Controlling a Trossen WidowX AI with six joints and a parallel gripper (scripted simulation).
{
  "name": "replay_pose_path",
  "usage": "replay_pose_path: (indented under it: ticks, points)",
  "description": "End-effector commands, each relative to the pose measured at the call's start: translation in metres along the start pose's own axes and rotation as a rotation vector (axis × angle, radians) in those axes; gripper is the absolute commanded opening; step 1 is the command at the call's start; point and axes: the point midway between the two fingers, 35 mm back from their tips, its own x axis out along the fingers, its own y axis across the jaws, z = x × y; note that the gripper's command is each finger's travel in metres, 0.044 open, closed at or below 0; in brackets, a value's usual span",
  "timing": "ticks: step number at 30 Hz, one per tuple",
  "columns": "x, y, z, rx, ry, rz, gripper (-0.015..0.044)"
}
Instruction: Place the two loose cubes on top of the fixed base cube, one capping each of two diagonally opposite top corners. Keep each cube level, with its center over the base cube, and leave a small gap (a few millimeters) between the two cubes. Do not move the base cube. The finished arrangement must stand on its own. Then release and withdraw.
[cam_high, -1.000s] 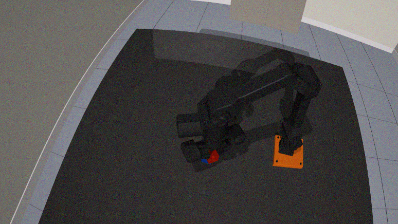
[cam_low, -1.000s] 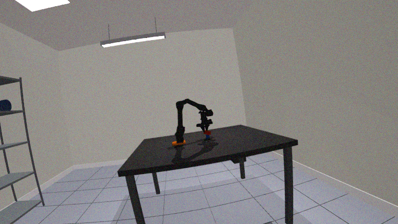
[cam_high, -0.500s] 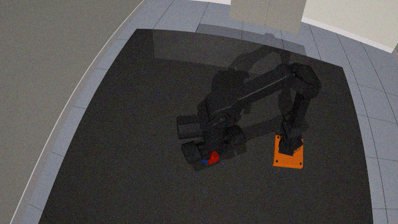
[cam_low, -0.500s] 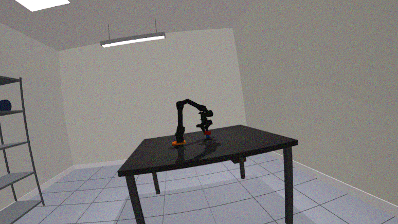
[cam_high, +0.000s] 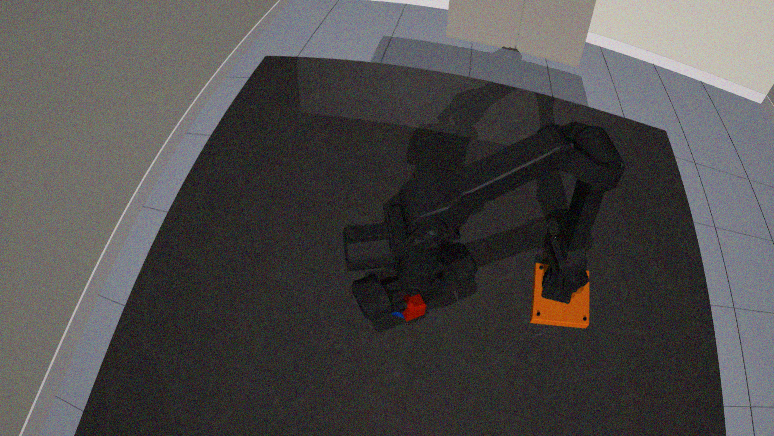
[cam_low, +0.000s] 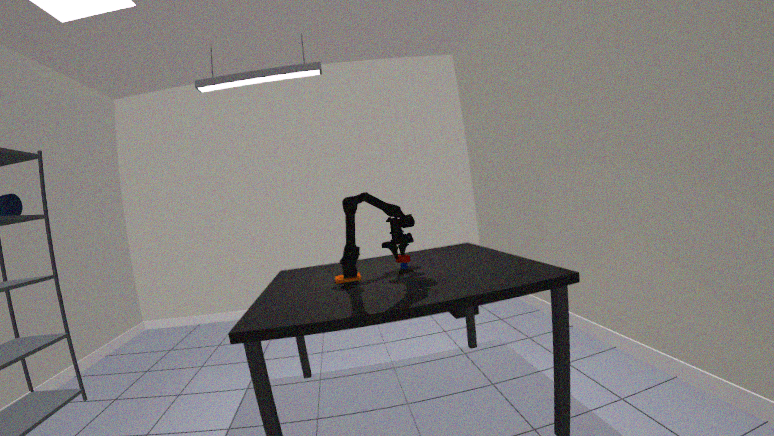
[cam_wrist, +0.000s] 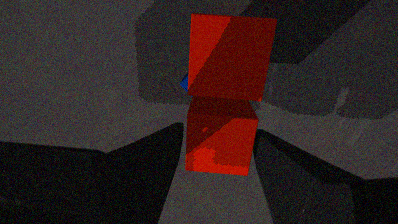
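Two red cubes sit on top of the blue base cube. In the wrist view the farther red cube (cam_wrist: 230, 55) covers most of the base cube (cam_wrist: 184, 82), of which only a thin blue sliver shows at its left edge. The nearer red cube (cam_wrist: 220, 150) lies between the fingers of my gripper (cam_wrist: 219, 130) (cam_high: 403, 303) (cam_low: 401, 251). The fingers stand just off its sides, so the gripper is open around it. In the top view a red cube (cam_high: 414, 306) and a bit of the blue base cube (cam_high: 398, 314) show under the gripper. Whether the two red cubes touch is unclear.
The arm's orange mounting plate (cam_high: 560, 314) (cam_low: 347, 278) sits on the black table (cam_high: 243, 270) (cam_low: 487, 276) to the right of the cubes. A metal shelf (cam_low: 48, 227) stands far off at the left wall.
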Motion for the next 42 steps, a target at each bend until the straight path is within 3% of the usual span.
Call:
replay_pose_path:
  ticks: [1,42]
  points:
    - [0.0,0.0,0.0,-0.006,-0.003,0.001,0.0205]
    - [-0.063,0.0,0.0,0.0,0.0,0.0,0.0205]
